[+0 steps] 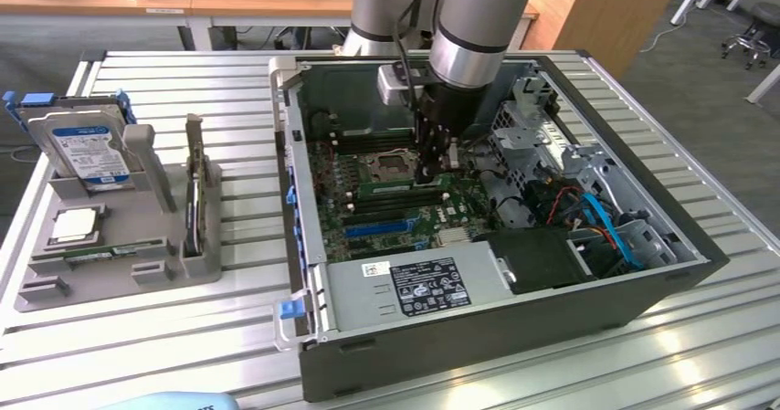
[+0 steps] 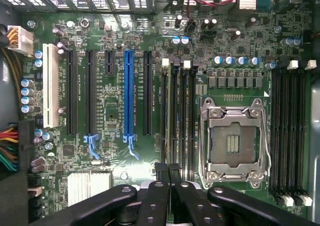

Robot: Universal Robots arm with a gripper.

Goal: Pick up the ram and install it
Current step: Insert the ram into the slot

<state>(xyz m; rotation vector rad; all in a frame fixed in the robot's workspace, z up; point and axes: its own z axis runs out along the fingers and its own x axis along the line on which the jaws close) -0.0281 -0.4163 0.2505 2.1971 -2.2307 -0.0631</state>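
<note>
Likely the install step: fingers (image 2: 162, 173) pressed shut over the memory slots (image 2: 184, 121), ram between them I cannot confirm; seating calls for square alignment

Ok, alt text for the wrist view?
The shut gripper hangs close over a green motherboard, at the memory slots beside an empty CPU socket. Black expansion slots and one blue slot run parallel to them.
</note>
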